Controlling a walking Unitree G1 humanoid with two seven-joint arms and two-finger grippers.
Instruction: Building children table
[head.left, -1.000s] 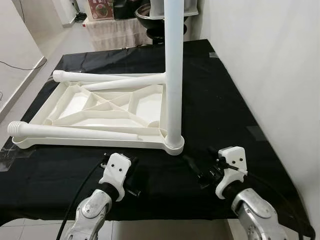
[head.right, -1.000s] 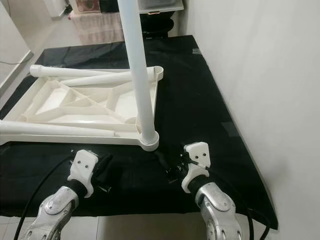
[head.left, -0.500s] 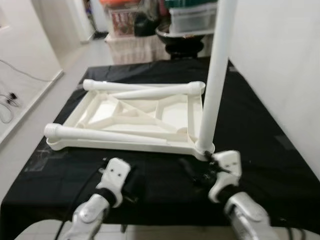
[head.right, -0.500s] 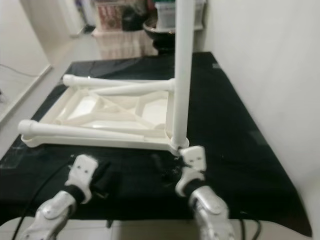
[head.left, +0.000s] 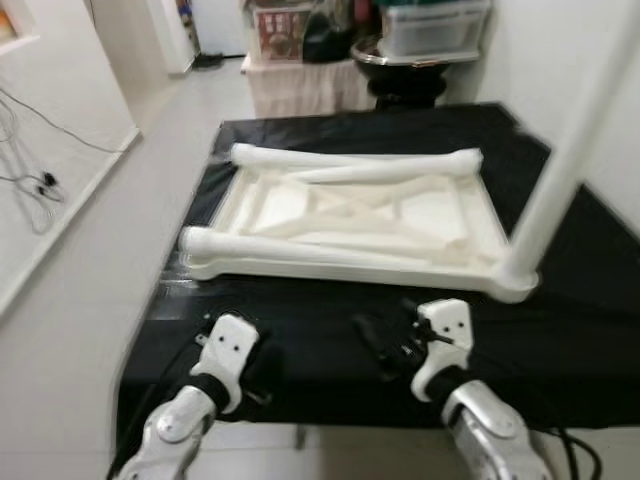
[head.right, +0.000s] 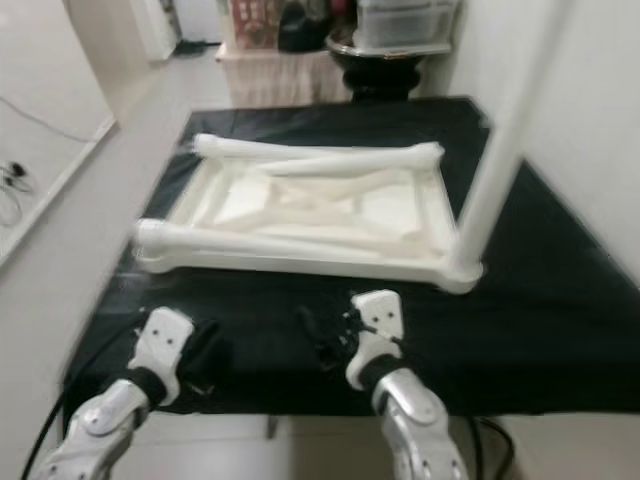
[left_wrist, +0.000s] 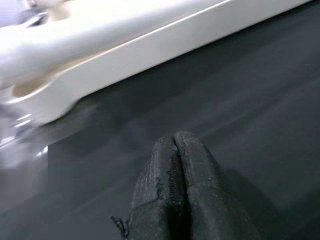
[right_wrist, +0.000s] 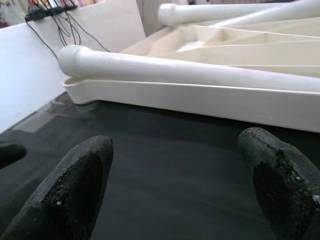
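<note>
The worktop (head.left: 330, 345), covered in black cloth, carries the white children's table (head.left: 360, 215), which lies upside down across its middle, nearer the far edge than the near one. One leg (head.left: 560, 190) already stands upright in the socket at the near right corner of the upturned top. Three loose legs rest on it: one (head.left: 300, 245) along its near side, the other (head.left: 350, 160) two along its far side.

The job appears to be partway through the leg fitting, with one leg seated and the rest still to go. The next move likely calls for picking up the near loose leg, standing it on end, and pressing it into an empty corner socket.

Both arms reach low over the near edge of the worktop, well short of the table. The right tool (right_wrist: 175, 185) points at the near loose leg with its fingers spread wide and nothing between them. The left tool (left_wrist: 175, 175) hovers over bare cloth with its fingers pressed together, empty.
</note>
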